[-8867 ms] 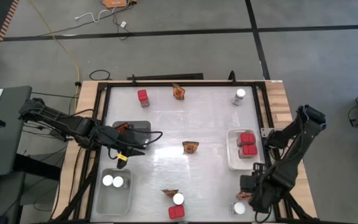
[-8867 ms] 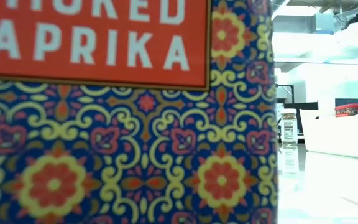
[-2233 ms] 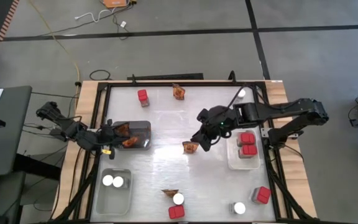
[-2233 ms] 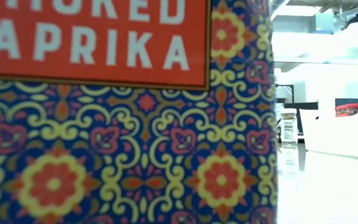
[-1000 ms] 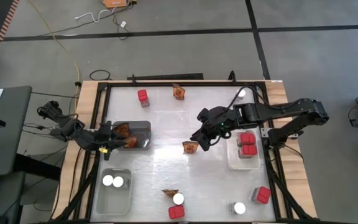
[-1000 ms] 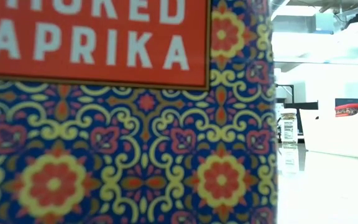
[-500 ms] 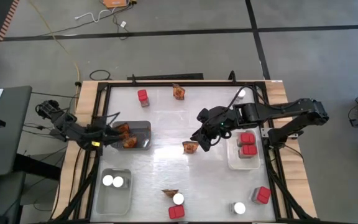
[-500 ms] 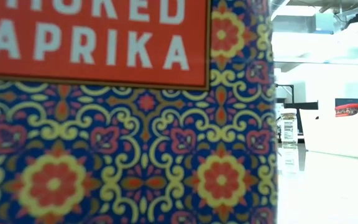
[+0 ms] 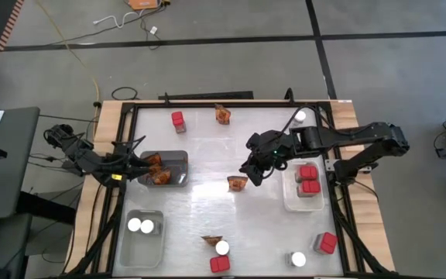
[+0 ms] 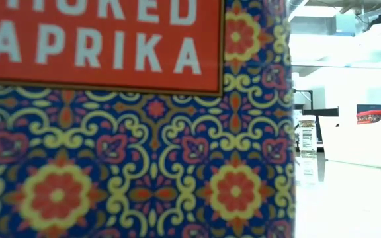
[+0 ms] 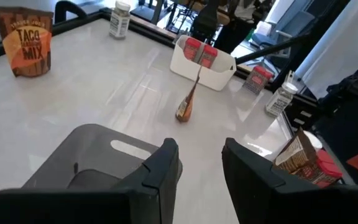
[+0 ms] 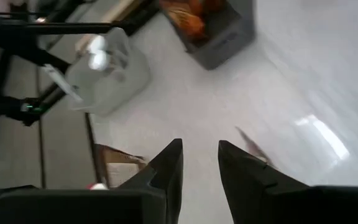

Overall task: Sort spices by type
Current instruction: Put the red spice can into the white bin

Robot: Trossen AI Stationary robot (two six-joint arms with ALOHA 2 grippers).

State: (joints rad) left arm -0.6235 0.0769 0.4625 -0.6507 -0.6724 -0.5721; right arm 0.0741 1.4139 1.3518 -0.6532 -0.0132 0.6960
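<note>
An orange-brown packet [image 9: 237, 183] stands on the table's middle; it shows edge-on in the left wrist view [image 11: 185, 109]. My right gripper [image 9: 252, 172] is open and empty just right of it, above the table [image 12: 201, 168]. My left gripper [image 9: 132, 153] is open and empty over the left end of the grey tray [image 9: 175, 159], which holds orange-brown packets [image 9: 155, 167]. The clear tray [image 9: 142, 246] holds two white-lidded jars [image 9: 141, 225]. The white tray [image 9: 291, 194] holds red boxes [image 9: 310, 179].
Loose on the table are a red box [image 9: 178, 119], a packet [image 9: 223, 115] and a jar [image 9: 299, 118] at the far edge. A packet [image 9: 211, 240], jars [image 9: 222, 248] [image 9: 298, 259] and red boxes [image 9: 219, 264] [image 9: 327, 243] sit at the near edge. A paprika box [image 10: 131, 119] fills the low view.
My left gripper has moved a little toward the table's left and far edges, staying open. My right gripper has risen and come from the table's near right corner to beside the middle packet.
</note>
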